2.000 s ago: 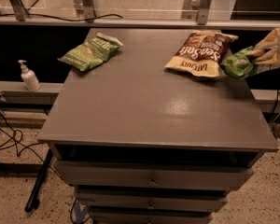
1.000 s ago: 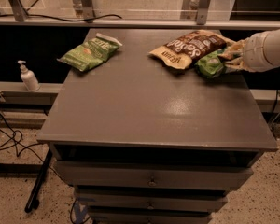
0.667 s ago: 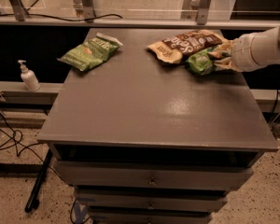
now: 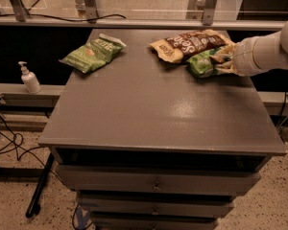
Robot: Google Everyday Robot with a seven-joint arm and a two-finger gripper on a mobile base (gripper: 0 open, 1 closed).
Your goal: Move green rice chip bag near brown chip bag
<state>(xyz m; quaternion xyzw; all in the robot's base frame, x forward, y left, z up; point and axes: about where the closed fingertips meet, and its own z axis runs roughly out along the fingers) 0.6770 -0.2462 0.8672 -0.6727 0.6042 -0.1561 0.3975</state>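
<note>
The green rice chip bag [image 4: 200, 64] lies on the grey table [image 4: 149, 109] at the back right, its left part showing bright green. My gripper [image 4: 224, 60] comes in from the right on a white arm [image 4: 266, 49] and is opening at the bag's right end. The brown chip bag [image 4: 188, 43] with white "Sea Salt" lettering and a cream-yellow end lies just behind and left of the green bag, touching it.
A smaller olive-green bag [image 4: 92, 53] lies at the table's back left. A white pump bottle [image 4: 29, 78] stands on a ledge to the left. Drawers [image 4: 156, 183] sit below the tabletop. Cables [image 4: 5, 143] lie on the floor at left.
My gripper has moved left across the back of the table with the green bag. The brown bag has shifted left and turned, so its cream end now points left.
</note>
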